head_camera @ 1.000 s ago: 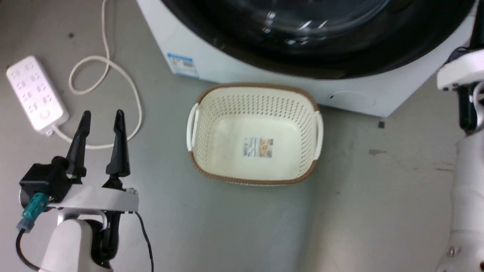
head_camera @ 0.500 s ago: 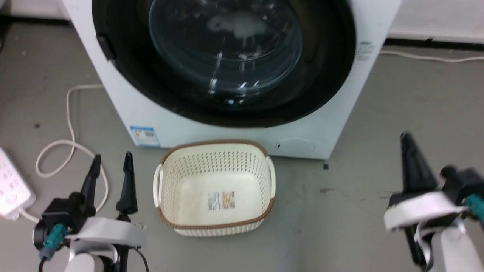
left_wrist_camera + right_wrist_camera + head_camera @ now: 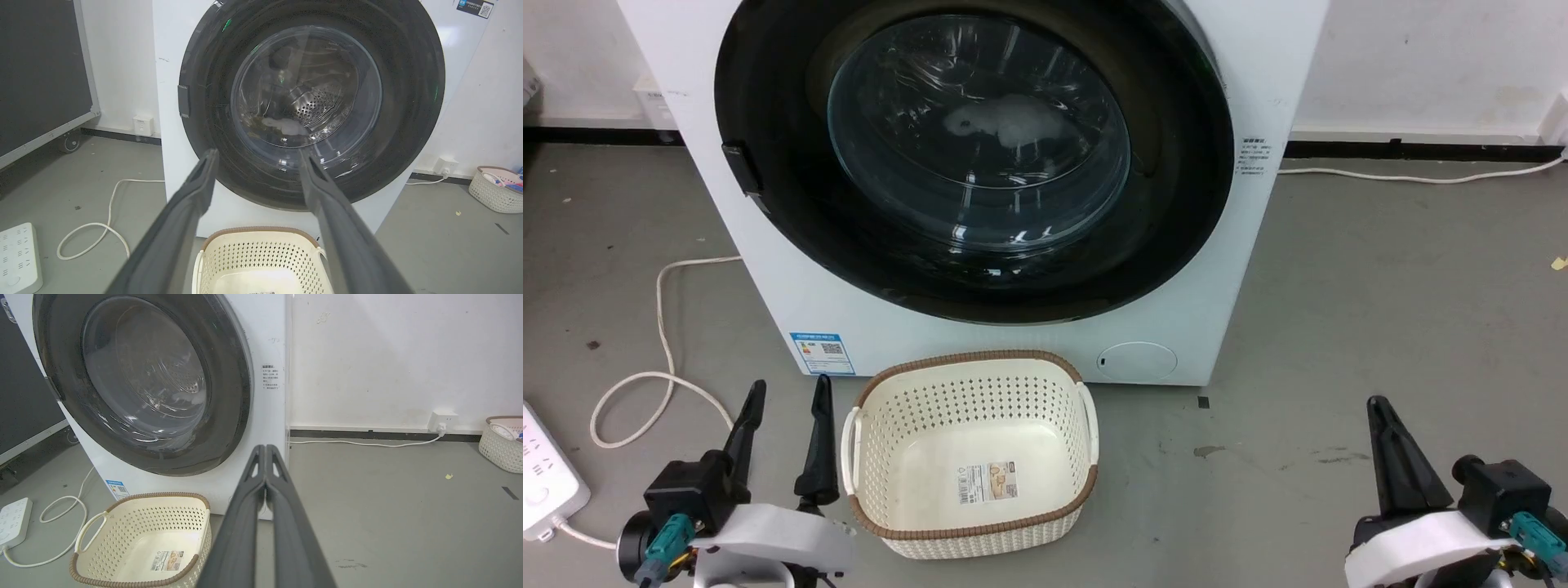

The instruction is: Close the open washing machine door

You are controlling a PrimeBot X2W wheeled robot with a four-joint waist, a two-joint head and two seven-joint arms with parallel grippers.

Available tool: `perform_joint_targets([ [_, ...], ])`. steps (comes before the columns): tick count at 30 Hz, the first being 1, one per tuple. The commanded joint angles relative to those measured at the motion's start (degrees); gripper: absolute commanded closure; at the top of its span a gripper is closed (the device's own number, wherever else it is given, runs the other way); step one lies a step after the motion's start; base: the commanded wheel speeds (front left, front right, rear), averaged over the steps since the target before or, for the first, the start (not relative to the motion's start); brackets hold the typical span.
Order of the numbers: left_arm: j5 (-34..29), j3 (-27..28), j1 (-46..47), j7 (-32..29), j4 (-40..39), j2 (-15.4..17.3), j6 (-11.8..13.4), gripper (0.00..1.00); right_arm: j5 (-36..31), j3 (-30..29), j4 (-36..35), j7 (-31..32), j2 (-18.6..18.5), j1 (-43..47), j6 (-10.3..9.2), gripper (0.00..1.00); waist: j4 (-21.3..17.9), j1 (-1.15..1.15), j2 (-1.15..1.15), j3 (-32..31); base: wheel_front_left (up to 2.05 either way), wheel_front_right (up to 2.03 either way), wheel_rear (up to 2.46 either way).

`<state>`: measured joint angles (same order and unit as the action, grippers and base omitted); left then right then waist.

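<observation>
The white washing machine (image 3: 1258, 73) stands in front of me. Its round glossy black door (image 3: 1176, 180) lies flat against the machine's front, and the clear glass bowl (image 3: 980, 131) at its centre shows the drum behind. In the left wrist view the door (image 3: 408, 81) looks the same. My left gripper (image 3: 791, 381) is open low on the left, well short of the machine, with nothing between its fingers (image 3: 192, 192). My right gripper (image 3: 1378, 402) sits low on the right. It is shut and empty, and its fingertips (image 3: 265, 448) are pressed together.
A cream perforated basket (image 3: 968, 363) sits on the floor just before the machine, between my grippers. A white power strip (image 3: 539, 482) and its looped cable (image 3: 662, 327) lie at the left. Another basket (image 3: 502, 445) stands by the right wall, and a black wheeled case (image 3: 41, 61) at the left.
The head camera has tilted up and back, bringing more of the door into view. My right arm has dropped from beside the door to the lower right. The left gripper stays open.
</observation>
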<state>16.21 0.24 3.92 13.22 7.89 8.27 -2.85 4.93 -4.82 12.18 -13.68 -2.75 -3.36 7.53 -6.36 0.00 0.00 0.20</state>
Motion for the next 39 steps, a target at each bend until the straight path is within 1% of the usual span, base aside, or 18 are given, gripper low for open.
perform_joint_targets([
  [1, -0.47, -0.25, -0.99, -0.15, -0.27, 0.13, 0.30, 0.00, 0.73, 0.05, -0.41, 0.22, -0.12, 0.98, -0.04, 0.60, 0.03, 0.00, 0.00, -0.10, 0.00, 0.00, 0.00],
  [2, -0.47, -0.25, -0.99, -0.15, -0.27, 0.13, 0.30, 0.00, 0.73, 0.05, -0.41, 0.22, -0.12, 0.98, -0.04, 0.60, 0.03, 0.00, 0.00, -0.10, 0.00, 0.00, 0.00],
  [3, -0.42, -0.41, -1.20, -0.30, -0.49, 0.16, 0.37, 0.00, 0.73, 0.13, -0.59, 0.34, -0.12, 1.25, -0.04, 0.00, 0.07, 0.00, 0.00, -0.15, 0.00, 0.00, 0.00],
  [19, 0.42, -0.94, -0.99, -1.42, -1.15, 0.64, 0.83, 0.00, 1.23, 1.39, -1.85, 1.07, -0.12, 2.06, -0.04, 0.00, 0.64, 0.00, 0.00, -0.21, 0.00, 0.00, 0.00],
  [35, 2.10, -1.13, -0.31, -2.48, -0.29, 1.26, 0.73, 0.00, 1.77, 2.73, -1.27, 0.82, -0.12, 1.88, -0.04, 0.00, 0.82, 0.00, 0.00, -0.04, 0.00, 0.00, 0.00],
  [36, 1.66, -1.16, -0.68, -2.44, -0.33, 1.12, 0.68, 1.00, 1.32, 2.69, -1.40, 0.96, 0.00, 1.07, 0.00, 1.00, 0.82, 0.00, 0.00, -0.03, 0.00, 0.00, 0.00],
  [39, 1.60, -1.19, -0.68, -2.45, -0.33, 1.09, 0.68, 1.00, 1.28, 2.68, -1.41, 0.99, 0.00, 1.04, 0.00, 1.00, 0.84, 0.00, 0.00, -0.02, 0.00, 0.00, 0.00],
])
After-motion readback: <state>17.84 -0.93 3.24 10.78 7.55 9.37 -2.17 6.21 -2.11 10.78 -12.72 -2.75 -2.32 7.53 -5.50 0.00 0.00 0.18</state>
